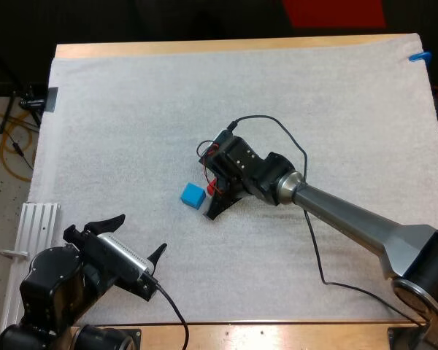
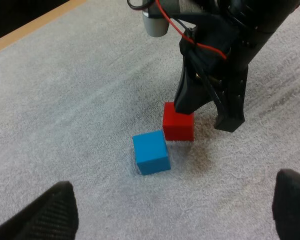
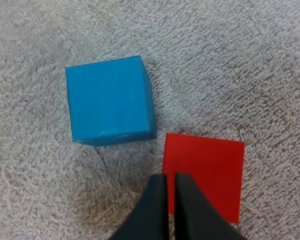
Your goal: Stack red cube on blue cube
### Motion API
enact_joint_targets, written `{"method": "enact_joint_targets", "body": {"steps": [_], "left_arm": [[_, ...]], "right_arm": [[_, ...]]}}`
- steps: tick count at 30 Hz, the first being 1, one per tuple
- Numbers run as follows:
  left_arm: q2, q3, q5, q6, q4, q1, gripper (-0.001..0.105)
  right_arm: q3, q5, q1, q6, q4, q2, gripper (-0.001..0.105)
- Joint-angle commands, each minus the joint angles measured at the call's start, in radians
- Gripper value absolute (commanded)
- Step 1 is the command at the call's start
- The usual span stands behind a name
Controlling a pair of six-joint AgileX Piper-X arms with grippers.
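I judge the grasp not yet made: the red cube (image 3: 202, 175) sits near the middle of the mat (image 1: 131, 109), just beside the blue cube (image 3: 110, 100). My right gripper (image 3: 171, 200) hangs over the red cube's edge, pinched almost together on nothing (my left gripper (image 1: 141, 233) gapes wide). Next it should spread and straddle the cube.

Mat (image 1: 131, 109) rough terry cloth; red cube (image 3: 210, 165) & blue cube (image 3: 110, 97) smooth, matt; table (image 1: 204, 48) wood.

Red cube (image 1: 211, 187) mostly hidden under R pincer (image 1: 212, 212) in high view; L pincer (image 2: 170, 215) fingers (image 2: 55, 210) edge-cropped.
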Motion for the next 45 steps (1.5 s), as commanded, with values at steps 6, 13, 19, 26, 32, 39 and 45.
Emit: {"method": "enact_joint_targets", "body": {"steps": [6,13,19,26,32,39,45], "left_arm": [[0.002,-0.002,-0.010,0.002,-0.002,-0.003,0.076],[0.002,-0.002,-0.010,0.002,-0.002,-0.003,0.076],[0.002,-0.002,-0.010,0.002,-0.002,-0.003,0.076],[0.002,-0.002,-0.010,0.002,-0.002,-0.003,0.076],[0.002,-0.002,-0.010,0.002,-0.002,-0.003,0.076],[0.002,-0.002,-0.010,0.002,0.013,-0.003,0.076],[0.002,-0.002,-0.010,0.002,0.015,-0.003,0.076]], "right_arm": [[-0.004,0.013,-0.004,0.003,0.005,-0.004,0.000],[-0.006,0.013,-0.004,0.015,0.016,-0.009,0.008],[-0.006,0.013,-0.004,0.025,0.013,-0.032,0.071],[-0.006,0.028,-0.004,0.022,0.010,-0.026,0.082],[-0.006,0.034,-0.004,0.003,-0.021,0.017,0.077],[-0.006,0.077,-0.023,-0.013,-0.030,0.072,0.077],[-0.006,0.016,-0.066,-0.013,-0.040,0.099,0.077]]}}
